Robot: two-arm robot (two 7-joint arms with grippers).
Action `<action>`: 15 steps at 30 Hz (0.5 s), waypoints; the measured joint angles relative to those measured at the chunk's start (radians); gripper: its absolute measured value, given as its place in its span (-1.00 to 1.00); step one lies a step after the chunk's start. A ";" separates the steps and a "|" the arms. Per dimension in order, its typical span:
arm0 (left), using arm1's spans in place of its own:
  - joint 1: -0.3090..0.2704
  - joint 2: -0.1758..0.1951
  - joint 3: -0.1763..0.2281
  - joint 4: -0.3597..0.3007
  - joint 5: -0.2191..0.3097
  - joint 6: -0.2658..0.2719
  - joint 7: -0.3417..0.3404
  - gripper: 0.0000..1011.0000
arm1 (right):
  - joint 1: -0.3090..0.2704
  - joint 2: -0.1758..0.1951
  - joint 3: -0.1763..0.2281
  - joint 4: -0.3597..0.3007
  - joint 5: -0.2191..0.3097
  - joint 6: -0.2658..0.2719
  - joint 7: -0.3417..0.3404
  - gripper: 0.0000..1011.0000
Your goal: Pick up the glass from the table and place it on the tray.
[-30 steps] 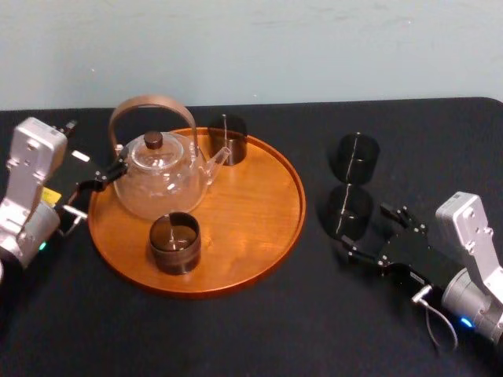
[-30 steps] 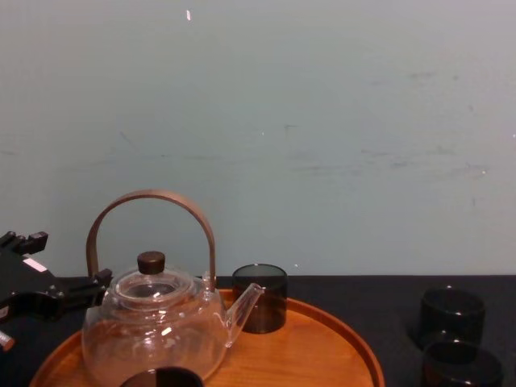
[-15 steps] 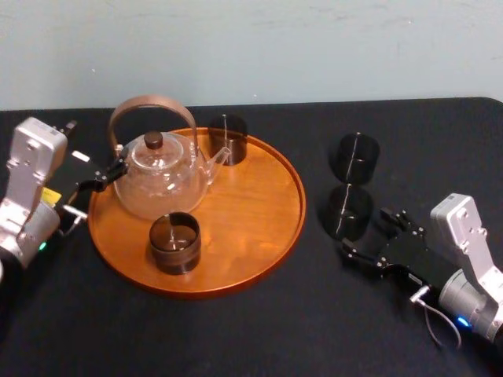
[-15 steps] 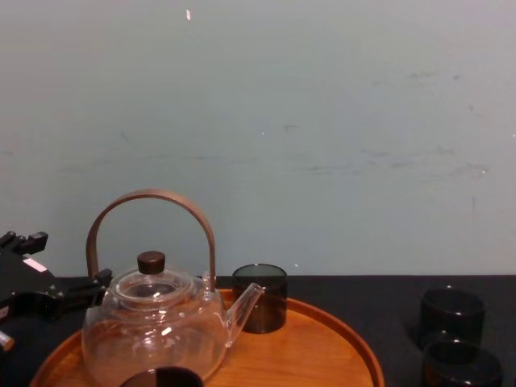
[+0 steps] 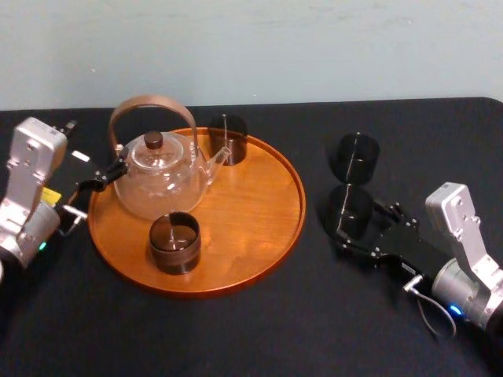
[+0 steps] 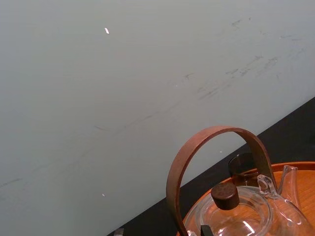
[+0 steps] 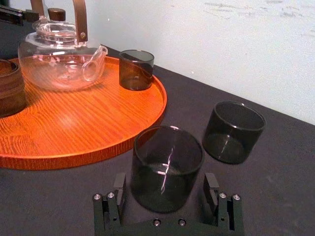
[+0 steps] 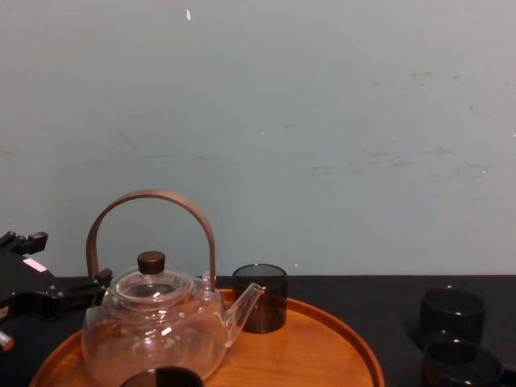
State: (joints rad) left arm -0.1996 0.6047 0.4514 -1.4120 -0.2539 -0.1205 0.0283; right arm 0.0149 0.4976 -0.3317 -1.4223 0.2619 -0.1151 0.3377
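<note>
Right gripper [image 7: 165, 191] is wide open, jaws either side of the near glass [image 7: 167, 164], low on its wall. Nothing gripped yet. The glass stands upright on the worktop [image 5: 259, 330], just right of the tray [image 5: 259, 228], with a second glass [image 7: 232, 132] close behind it. Left gripper [image 5: 96, 182] sits by the teapot [image 5: 159, 177] at the tray's left edge.

Step in hand, I'd say: the grasp. Centre the glass between the jaws before closing, and close gently, since smooth glass will likely skid or slip. Lift straight up, clearing the second glass and the tray rim. The tray's right half looks free, so set it down there, away from the spout.
</note>
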 joint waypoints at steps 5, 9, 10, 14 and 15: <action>0.000 0.000 0.000 0.000 0.000 0.000 0.000 1.00 | 0.028 -0.023 0.002 0.027 -0.009 0.005 0.016 0.98; 0.000 0.000 0.000 0.000 0.000 0.000 0.000 1.00 | 0.046 -0.038 0.003 0.046 -0.015 0.008 0.028 0.98; 0.000 0.000 0.000 0.000 0.000 0.000 0.000 1.00 | 0.052 -0.044 0.004 0.054 -0.016 0.008 0.033 0.98; 0.000 0.000 0.000 0.000 0.000 0.000 0.000 1.00 | 0.067 -0.059 0.004 0.077 -0.024 0.010 0.045 0.98; 0.000 0.000 0.000 0.000 0.000 0.000 0.000 1.00 | 0.070 -0.062 0.004 0.081 -0.025 0.010 0.047 0.98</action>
State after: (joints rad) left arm -0.1995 0.6047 0.4514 -1.4120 -0.2539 -0.1206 0.0283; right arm 0.0848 0.4357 -0.3277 -1.3411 0.2367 -0.1051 0.3844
